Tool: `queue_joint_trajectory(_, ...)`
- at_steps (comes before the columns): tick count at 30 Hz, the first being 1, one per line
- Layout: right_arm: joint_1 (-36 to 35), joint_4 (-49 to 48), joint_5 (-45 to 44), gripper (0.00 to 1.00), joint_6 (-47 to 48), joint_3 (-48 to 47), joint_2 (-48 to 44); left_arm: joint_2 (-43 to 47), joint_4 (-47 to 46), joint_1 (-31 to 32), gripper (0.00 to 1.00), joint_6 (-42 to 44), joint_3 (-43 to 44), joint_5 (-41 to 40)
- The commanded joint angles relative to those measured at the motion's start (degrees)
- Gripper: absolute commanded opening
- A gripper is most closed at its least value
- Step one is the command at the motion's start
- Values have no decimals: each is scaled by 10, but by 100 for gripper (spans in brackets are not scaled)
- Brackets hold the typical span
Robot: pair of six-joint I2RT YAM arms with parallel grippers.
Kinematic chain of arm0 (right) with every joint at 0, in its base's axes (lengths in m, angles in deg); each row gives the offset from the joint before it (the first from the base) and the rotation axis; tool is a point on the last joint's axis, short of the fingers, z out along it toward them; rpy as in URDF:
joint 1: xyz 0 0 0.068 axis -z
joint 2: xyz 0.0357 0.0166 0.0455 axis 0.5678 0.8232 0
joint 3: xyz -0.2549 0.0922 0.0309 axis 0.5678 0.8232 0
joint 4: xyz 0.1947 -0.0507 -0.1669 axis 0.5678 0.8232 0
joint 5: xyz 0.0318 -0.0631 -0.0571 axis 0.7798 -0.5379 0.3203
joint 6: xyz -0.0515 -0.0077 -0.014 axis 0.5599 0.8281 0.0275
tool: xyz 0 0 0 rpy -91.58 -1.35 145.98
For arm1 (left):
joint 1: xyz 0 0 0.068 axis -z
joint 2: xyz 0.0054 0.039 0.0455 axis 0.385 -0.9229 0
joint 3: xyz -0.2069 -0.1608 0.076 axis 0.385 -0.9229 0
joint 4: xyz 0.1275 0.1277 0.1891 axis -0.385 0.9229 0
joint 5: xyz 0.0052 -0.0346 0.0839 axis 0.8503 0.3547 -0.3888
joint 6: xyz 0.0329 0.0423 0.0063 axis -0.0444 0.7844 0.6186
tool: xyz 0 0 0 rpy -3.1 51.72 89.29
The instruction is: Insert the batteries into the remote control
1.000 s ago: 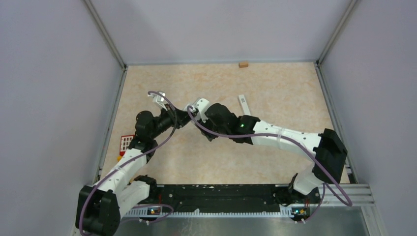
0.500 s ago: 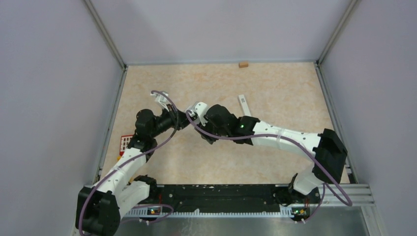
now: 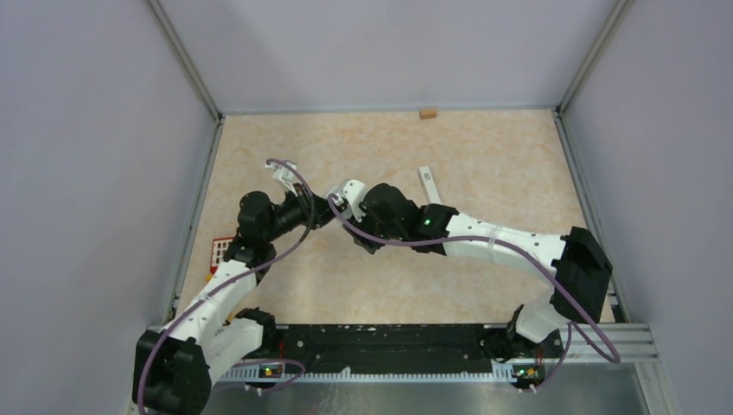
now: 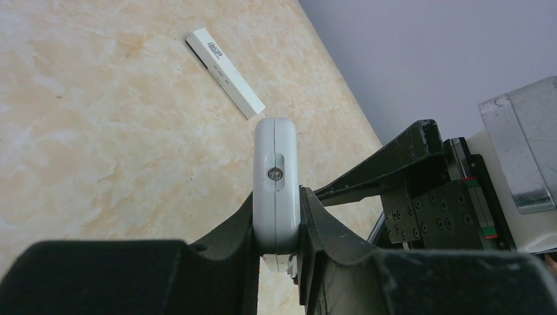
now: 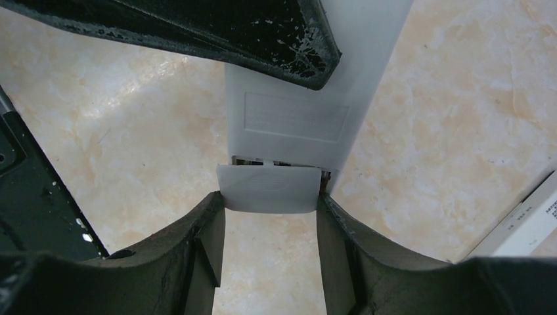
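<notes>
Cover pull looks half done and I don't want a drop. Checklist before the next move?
1. Left jaws shut on remote: ok, clamped edge-on.
2. Right jaws on cover: ok, pinched at both side edges.
3. Cover free of remote: not ok, only a thin gap shows at the seam.
4. Batteries located: cannot tell, none shows in any view.
5. Slim box clear of both arms: ok, lies apart on the table.
</notes>
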Motion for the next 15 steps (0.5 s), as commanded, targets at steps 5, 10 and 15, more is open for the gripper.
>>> queue_joint_trajectory(5, 12, -54, -38, 44, -6, 11, -31, 42, 35, 7, 0, 9, 30, -29)
queue_joint_trajectory(10, 11, -100, -39, 43, 6, 35, -37, 72, 74, 7, 0, 12, 33, -79)
queue_joint_trajectory(15, 12, -143, -19, 43, 24, 53, -48, 101, 105, 7, 0, 18, 33, -120)
